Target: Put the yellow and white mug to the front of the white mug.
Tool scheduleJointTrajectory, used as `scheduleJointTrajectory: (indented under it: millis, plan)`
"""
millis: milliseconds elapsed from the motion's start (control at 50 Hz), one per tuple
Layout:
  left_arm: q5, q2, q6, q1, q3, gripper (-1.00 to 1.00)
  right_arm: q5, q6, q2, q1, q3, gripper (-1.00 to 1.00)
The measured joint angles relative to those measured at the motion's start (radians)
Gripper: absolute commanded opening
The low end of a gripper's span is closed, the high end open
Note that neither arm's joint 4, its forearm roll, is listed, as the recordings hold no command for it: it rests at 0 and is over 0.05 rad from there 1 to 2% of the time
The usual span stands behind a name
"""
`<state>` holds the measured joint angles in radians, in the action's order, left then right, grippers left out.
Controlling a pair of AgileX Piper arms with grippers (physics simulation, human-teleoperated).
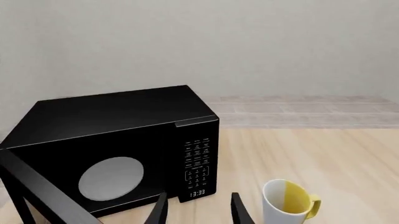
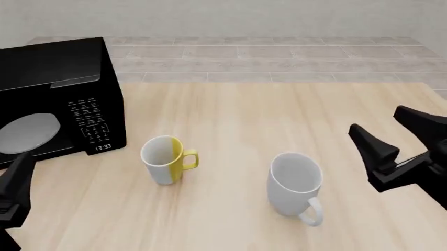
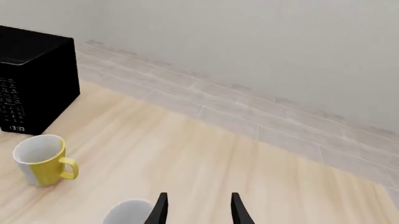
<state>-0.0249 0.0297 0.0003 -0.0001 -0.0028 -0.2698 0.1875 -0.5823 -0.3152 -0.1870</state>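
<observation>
In the front view alone, the white mug point(image 2: 295, 183) shows whole.

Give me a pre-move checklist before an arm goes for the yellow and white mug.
1. Yellow and white mug upright, handle toward the white mug: ok.
2. Both mugs apart, not touching: ok.
3. Left gripper open and empty: ok.
4. Right gripper open and empty: ok.
5. Microwave stands close beside the yellow and white mug; clearance for a left approach: cannot tell.
6. Bare table around the white mug for placing: ok.
</observation>
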Motion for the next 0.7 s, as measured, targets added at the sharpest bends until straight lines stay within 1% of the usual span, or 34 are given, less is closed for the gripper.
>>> scheduleJointTrajectory:
  millis: [100, 320, 580, 700]
  plan:
    - [-0.001, 0.001, 0.0, 0.0, 0.0, 1.0, 0.021, 0.04, -0.084, -0.051, -0.058, 1.0]
    - [-0.002, 0.001, 0.0, 0.0, 0.001, 1.0, 0.107, 0.118, -0.251, -0.138, -0.203, 1.0]
    - [-0.003, 0.002, 0.0, 0.0, 0.001, 1.0, 0.225, 0.222, -0.462, -0.273, -0.369, 1.0]
    - [-0.003, 0.002, 0.0, 0.0, 0.001, 1.0, 0.281, 0.268, -0.557, -0.322, -0.446, 1.0]
